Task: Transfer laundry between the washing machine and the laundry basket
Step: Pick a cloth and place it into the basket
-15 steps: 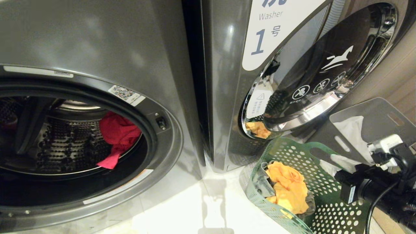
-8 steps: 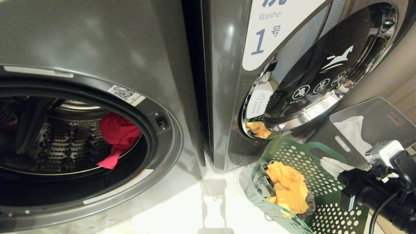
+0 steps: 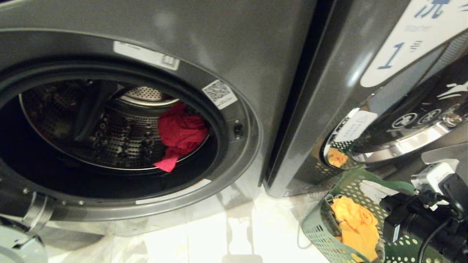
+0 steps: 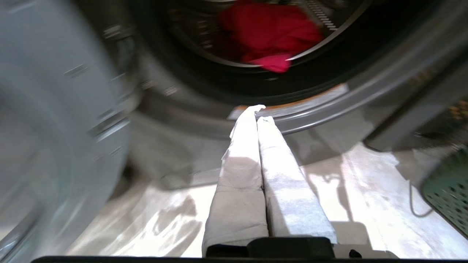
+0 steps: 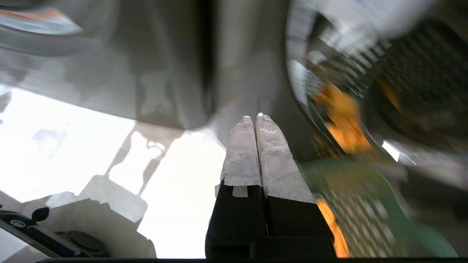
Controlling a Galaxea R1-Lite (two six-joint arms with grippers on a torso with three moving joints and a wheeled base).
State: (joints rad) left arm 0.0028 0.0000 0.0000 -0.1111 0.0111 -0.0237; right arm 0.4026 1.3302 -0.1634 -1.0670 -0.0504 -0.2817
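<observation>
The washing machine [image 3: 234, 175] stands open on the left of the head view, and a bright red-pink garment [image 3: 181, 133] lies in its steel drum with one tip hanging over the drum lip. The left wrist view shows that red garment [image 4: 270, 33] beyond my left gripper [image 4: 257, 112], which is shut, empty and low over the floor before the opening. The green laundry basket [image 3: 318, 226] holds a mustard-orange garment [image 3: 356, 223] at the lower right. My right arm [image 3: 420, 219] hangs over the basket. My right gripper [image 5: 255, 117] is shut on nothing, beside the basket [image 5: 365, 204].
The washer labelled 1 [image 3: 329, 91] stands right of the open one, door closed; its chrome rim [image 3: 402, 146] mirrors the orange cloth. The open washer's door [image 4: 55, 128] swings out close by my left gripper. Pale glossy floor [image 3: 226, 233] lies between washers and basket.
The whole head picture has slid to the right, so the camera has turned toward the open washer. My right arm sits a little lower at the corner. The garments have not moved.
</observation>
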